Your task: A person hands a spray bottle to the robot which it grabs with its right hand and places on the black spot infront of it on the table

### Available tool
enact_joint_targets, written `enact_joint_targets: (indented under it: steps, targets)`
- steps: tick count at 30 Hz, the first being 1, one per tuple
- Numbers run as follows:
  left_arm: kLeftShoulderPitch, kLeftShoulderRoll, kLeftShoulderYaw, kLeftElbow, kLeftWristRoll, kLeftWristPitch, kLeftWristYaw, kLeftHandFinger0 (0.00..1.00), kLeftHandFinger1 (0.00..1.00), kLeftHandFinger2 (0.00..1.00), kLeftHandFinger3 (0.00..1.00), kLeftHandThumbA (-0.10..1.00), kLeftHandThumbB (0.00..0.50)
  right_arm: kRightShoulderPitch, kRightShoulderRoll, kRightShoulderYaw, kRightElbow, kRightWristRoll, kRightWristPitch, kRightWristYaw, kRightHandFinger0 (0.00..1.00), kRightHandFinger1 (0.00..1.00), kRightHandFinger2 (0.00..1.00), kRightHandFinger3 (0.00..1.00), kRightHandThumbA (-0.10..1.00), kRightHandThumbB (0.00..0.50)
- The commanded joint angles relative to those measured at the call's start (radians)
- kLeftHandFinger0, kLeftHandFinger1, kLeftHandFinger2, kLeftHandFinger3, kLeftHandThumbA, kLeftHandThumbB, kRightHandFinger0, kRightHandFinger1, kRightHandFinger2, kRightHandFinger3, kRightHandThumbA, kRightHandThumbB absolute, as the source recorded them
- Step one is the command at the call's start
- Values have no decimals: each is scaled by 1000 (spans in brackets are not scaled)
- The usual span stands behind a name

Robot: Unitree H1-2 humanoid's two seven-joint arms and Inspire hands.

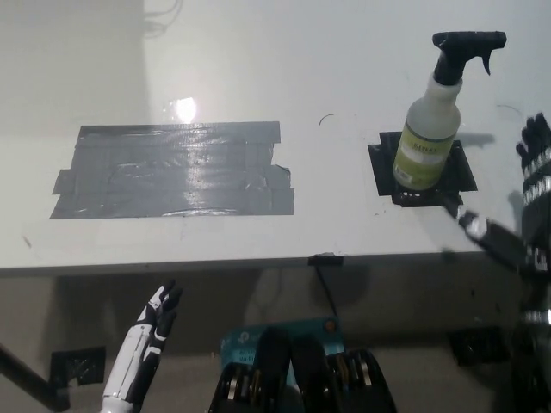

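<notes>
On the black spot the spray bottle is standing free; at its four o'clock the right hand, fingers spread and empty, is drawing away; the left hand is hanging open at seven o'clock.

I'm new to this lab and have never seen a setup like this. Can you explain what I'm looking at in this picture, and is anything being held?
The picture comes from a camera on a humanoid robot's head, looking steeply down at a white table. On the table, a spray bottle with a black trigger top stands upright on a small black spot. To the left lies a large patch of grey tape. The robot's black right hand is at the right edge, apart from the bottle, its fingers spread and holding nothing. Its white left hand rests low at the lower left, below the table edge, also open and empty. So nothing is held: the bottle stands by itself on the spot.
</notes>
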Motion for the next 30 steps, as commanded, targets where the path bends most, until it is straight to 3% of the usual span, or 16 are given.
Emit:
enact_joint_targets:
  steps: [1,4,9,13,15,17,23,26,30]
  targets:
    - [-13,15,15,-33,-10,-26,-8,1000,1000,1000,1000,1000,21,182,28,73,-244,-10,21,103,1000,1000,1000,1000,1000,474]
    - [-9,18,25,-29,-20,-33,-5,1000,1000,1000,1000,1000,18,261,43,110,-271,-31,-12,123,1000,1000,1000,1000,1000,499]
    - [-3,23,45,-21,-21,-52,1,1000,1000,1000,1000,1000,6,362,54,149,-247,-32,-41,156,1000,1000,1000,1000,1000,477]
    - [-2,23,56,-29,-33,-43,-4,1000,1000,1000,1000,1000,16,432,65,155,-219,-52,-40,167,1000,1000,1000,1000,1000,499]
    - [-2,22,60,-29,-39,-45,-3,1000,1000,1000,1000,1000,10,441,66,151,-205,-58,-36,168,1000,1000,1000,1000,1000,500]
    - [5,19,62,-20,-43,-58,0,1000,1000,1000,1000,1000,38,447,56,138,-186,-55,-25,179,1000,1000,1000,1000,1000,500]
    - [25,13,55,-26,-39,-56,-4,1000,1000,1000,1000,1000,32,428,45,109,-145,-27,-18,202,1000,1000,1000,1000,1000,467]
    - [34,9,51,-30,-28,-52,-1,1000,1000,1000,1000,1000,26,417,49,93,-122,-43,-29,204,1000,1000,1000,1000,1000,495]
    - [44,6,46,-31,-20,-56,2,1000,1000,1000,1000,1000,14,398,50,82,-83,-65,-57,215,1000,1000,1000,1000,1000,495]
